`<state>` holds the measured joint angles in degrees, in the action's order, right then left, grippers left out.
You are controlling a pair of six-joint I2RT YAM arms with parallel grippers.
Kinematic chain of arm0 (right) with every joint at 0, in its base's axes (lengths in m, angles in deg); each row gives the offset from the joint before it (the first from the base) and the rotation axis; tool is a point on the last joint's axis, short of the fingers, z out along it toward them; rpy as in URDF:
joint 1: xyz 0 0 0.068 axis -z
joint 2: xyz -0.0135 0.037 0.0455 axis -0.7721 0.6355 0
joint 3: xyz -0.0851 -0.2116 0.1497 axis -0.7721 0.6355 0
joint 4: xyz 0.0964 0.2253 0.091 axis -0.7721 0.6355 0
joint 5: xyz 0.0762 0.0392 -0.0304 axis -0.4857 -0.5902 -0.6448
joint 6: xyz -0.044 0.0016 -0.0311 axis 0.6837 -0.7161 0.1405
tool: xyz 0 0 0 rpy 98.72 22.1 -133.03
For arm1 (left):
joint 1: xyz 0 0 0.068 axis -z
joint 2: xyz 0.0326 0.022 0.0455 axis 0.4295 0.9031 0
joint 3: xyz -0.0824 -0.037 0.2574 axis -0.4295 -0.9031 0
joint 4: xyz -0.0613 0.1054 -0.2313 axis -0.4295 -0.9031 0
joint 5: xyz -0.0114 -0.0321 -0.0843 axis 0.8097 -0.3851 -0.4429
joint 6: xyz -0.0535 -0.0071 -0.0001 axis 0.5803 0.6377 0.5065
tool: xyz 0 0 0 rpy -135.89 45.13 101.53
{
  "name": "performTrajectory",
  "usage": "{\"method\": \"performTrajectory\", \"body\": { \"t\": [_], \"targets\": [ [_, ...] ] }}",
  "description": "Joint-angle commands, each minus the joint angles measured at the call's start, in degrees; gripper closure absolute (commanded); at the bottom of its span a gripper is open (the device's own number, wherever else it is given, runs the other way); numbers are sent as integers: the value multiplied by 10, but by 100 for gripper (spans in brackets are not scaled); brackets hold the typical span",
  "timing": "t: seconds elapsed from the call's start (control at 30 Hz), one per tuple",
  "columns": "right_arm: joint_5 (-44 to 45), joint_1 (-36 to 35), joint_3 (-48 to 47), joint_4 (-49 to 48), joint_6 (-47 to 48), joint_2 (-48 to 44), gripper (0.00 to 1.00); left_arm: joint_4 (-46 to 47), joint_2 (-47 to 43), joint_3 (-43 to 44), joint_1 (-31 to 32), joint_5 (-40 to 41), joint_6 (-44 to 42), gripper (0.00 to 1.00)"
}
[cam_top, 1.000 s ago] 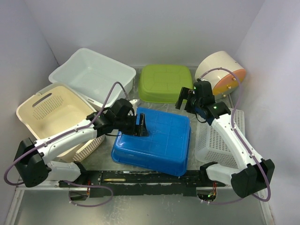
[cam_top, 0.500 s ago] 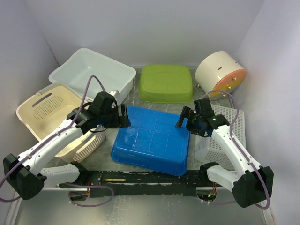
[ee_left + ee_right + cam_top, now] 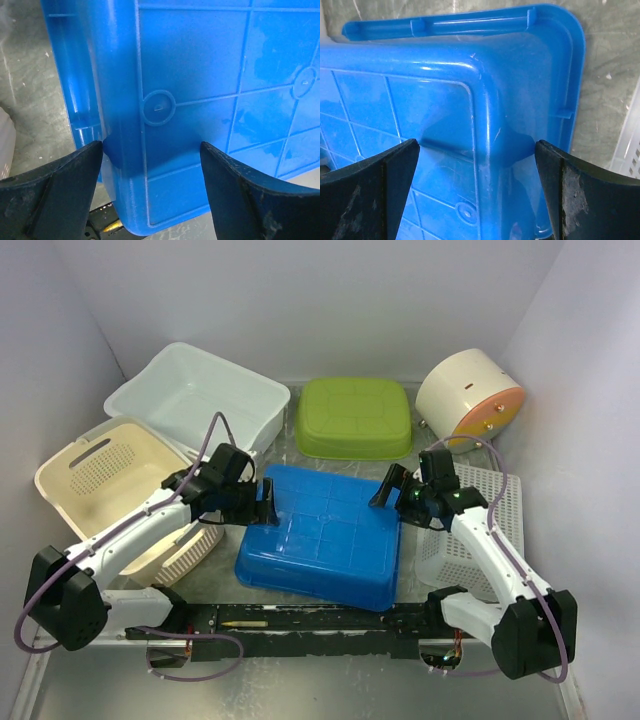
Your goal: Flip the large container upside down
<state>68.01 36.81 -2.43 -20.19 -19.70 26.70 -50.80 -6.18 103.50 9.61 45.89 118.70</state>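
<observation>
The tabletop (image 3: 300, 688) carried the blue tub (image 3: 325, 540) at its middle, rim down and ribbed base up, so by the look of it the flip was already made. It sat slightly skewed between the cream basket (image 3: 110, 475) on the left and the white mesh basket (image 3: 480, 535) on the right, with the green tub (image 3: 353, 418) just beyond.

The arms stood at both sides, probably because a tub this wide needs a hold at each end. The left pincer (image 3: 268, 503) gaped wide over the tub's left edge, one finger outside the wall and one over the base, clasping nothing. The right pincer (image 3: 390, 488) was spread fully over the far right corner, likewise empty. Whether any finger brushed the plastic could not be told.
</observation>
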Motion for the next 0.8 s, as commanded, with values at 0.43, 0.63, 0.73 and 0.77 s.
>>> {"method": "performTrajectory", "body": {
  "t": [0.43,0.63,0.73,0.77],
  "targets": [
    [27,0,1,-54,-36,33,0,88,44,16,9,-103,-22,14],
    [83,0,-2,-25,-18,12,0,121,56,16,71,-95,7,14],
    [104,0,-15,-12,-14,11,0,149,68,10,105,-92,26,14],
    [109,0,-19,-10,-13,12,0,156,71,8,110,-91,31,14]
  ]
}}
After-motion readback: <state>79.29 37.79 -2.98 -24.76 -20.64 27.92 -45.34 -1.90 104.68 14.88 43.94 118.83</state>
